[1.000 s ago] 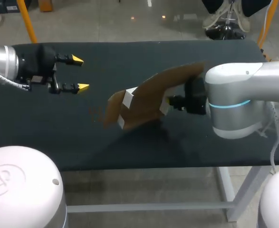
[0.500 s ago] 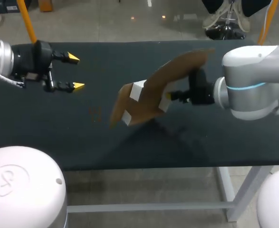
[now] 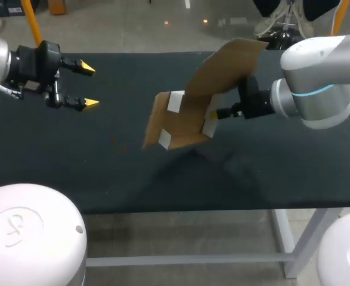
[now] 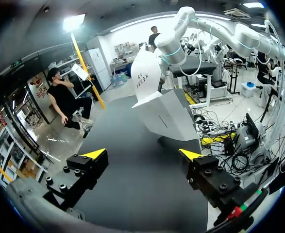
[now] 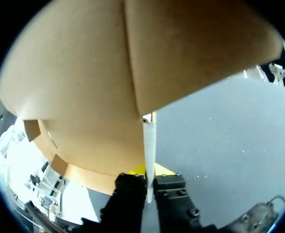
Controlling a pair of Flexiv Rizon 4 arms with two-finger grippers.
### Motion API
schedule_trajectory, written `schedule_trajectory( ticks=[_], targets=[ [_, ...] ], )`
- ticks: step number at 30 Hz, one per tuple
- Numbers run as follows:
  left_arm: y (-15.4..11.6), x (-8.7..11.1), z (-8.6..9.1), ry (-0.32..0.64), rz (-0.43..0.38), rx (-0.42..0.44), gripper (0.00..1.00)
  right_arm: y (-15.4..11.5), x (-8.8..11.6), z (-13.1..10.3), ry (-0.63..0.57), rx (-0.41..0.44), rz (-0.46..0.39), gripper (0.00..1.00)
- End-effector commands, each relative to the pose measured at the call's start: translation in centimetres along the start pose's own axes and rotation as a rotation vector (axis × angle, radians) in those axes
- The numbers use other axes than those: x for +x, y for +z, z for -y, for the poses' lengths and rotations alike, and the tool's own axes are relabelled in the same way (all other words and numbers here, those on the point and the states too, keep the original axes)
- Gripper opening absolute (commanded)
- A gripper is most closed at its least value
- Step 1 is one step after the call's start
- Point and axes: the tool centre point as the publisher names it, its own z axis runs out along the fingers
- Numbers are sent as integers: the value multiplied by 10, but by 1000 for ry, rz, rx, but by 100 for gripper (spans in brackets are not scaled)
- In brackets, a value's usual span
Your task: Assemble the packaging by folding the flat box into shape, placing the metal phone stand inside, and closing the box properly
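Well left of the box (image 3: 192, 113), the left gripper (image 3: 88, 85) hovers over the table (image 3: 73, 155), its fingers spread wide with nothing between them. The box, brown cardboard partly folded, hangs tilted above the table's middle. At the box's right edge the right gripper (image 3: 213, 114) is clamped, both fingers pinching a thin panel.

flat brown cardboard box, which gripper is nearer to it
Right. The right gripper is shut on an edge of the flat brown cardboard box; the left gripper hangs open, well apart from it.
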Motion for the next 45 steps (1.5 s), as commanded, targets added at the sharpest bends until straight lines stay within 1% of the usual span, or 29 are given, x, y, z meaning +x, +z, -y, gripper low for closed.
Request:
schedule_trajectory(
  ticks=[1,9,10,12,13,14,15,17,23,25,29,34,35,36,38,40,41,42,45],
  targets=[
    [0,-1,0,0,-6,-2,100,0,2,-4,2,191,4,0],
    [0,-1,0,0,-6,-2,100,0,2,-4,2,191,4,0],
    [2,-4,1,7,-15,2,100,0,2,-4,2,191,4,0],
    [4,-6,2,16,-19,-2,100,-1,1,-3,25,223,16,0],
    [4,-7,2,17,-17,-2,100,-2,-1,-3,37,237,9,0],
    [3,-6,2,34,-20,2,100,-3,-4,-3,60,261,10,0],
    [2,-6,1,33,-12,-11,100,-3,-6,-3,78,281,13,0],
    [-1,-3,-1,41,-8,-7,100,-4,-10,-2,112,320,6,0],
    [-7,0,-6,46,6,-33,100,-4,-15,0,162,404,-13,0],
    [-6,1,-8,40,7,-55,100,-4,-16,1,175,426,2,0],
    [-5,2,-11,32,6,-65,100,-3,-14,4,198,481,25,0],
    [-2,4,-15,26,-6,-87,100,-2,-8,9,231,548,89,0],
    [-1,4,-15,26,-9,-88,100,-2,-7,12,254,562,120,0],
    [-1,5,-16,24,-15,-91,100,-2,-6,15,284,583,170,0],
    [0,6,-17,24,-17,-100,100,-3,-4,23,327,599,204,0],
    [0,7,-19,20,-28,-129,100,-4,-2,32,375,609,248,0],
    [0,7,-20,16,-31,-140,100,-7,-2,36,408,601,327,0],
    [0,7,-20,16,-31,-140,100,-12,-4,39,419,585,379,0],
    [0,7,-20,16,-31,-140,100,-12,-4,39,419,585,379,0]
  ],
)
